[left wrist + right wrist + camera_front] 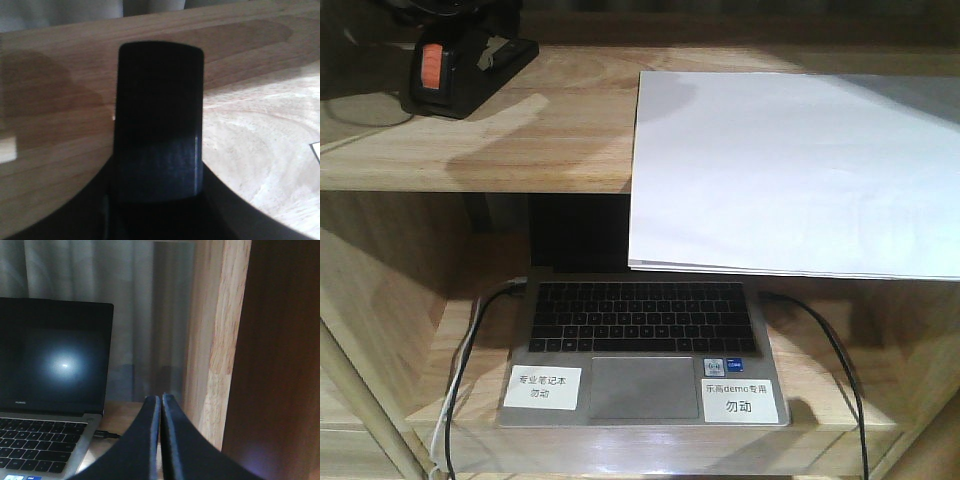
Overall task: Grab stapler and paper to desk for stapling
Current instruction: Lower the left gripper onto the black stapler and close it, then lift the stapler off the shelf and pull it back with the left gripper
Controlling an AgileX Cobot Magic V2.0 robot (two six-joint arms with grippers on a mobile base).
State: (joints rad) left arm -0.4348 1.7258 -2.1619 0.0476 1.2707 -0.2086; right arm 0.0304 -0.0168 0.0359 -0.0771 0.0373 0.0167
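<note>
Right claw (161,398) hangs pinched together beside laptop (50,365); paper (790,170), stapler (460,65) lie above.

On the upper shelf board (530,140) a bare strip lies open between the stapler (460,65) at back left and the paper (790,170), which overhangs the board's front edge. Below, the laptop (640,345) and cables (860,420) at both sides fill the lower shelf (815,372), and a wooden upright (215,340) stands just right of the right gripper (161,397)
</note>
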